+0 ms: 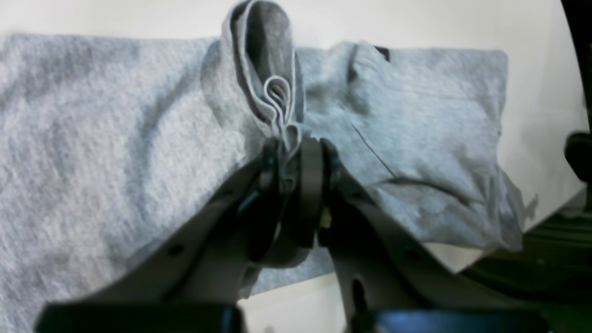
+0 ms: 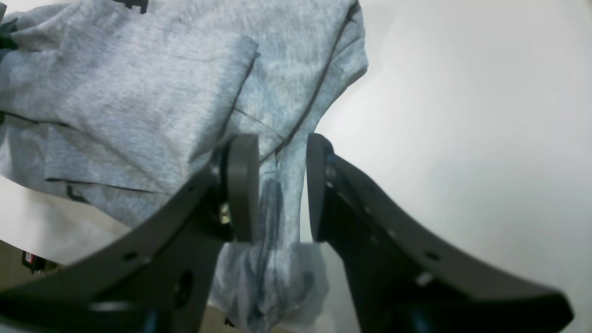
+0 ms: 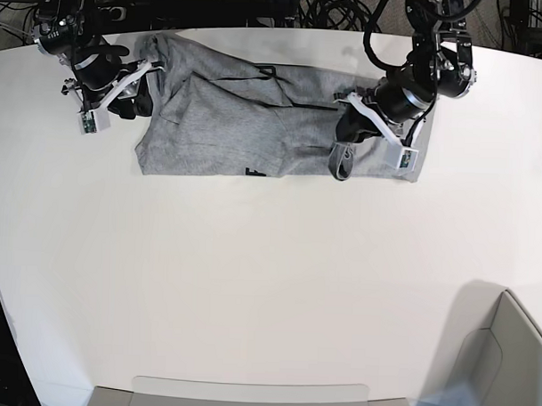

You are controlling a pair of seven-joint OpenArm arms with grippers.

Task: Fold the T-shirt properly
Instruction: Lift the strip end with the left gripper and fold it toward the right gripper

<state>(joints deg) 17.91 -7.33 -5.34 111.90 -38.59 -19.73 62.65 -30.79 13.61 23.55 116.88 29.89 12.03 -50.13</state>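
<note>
**Shirt at the far side, one arm at each end**

The T-shirt (image 3: 256,122) lies spread on the table (image 3: 250,291), near its far edge. In the base view the right gripper (image 3: 143,90) is at the shirt's left end and the left gripper (image 3: 346,145) is over its right part. A bunch of cloth stands up between the left gripper's fingers (image 1: 311,185). Cables (image 3: 336,7) lie behind the table. A bin (image 3: 506,363) is at the near right corner.

Grey T-shirt (image 3: 256,122) lies partly folded, one bunched edge lifted.
</note>
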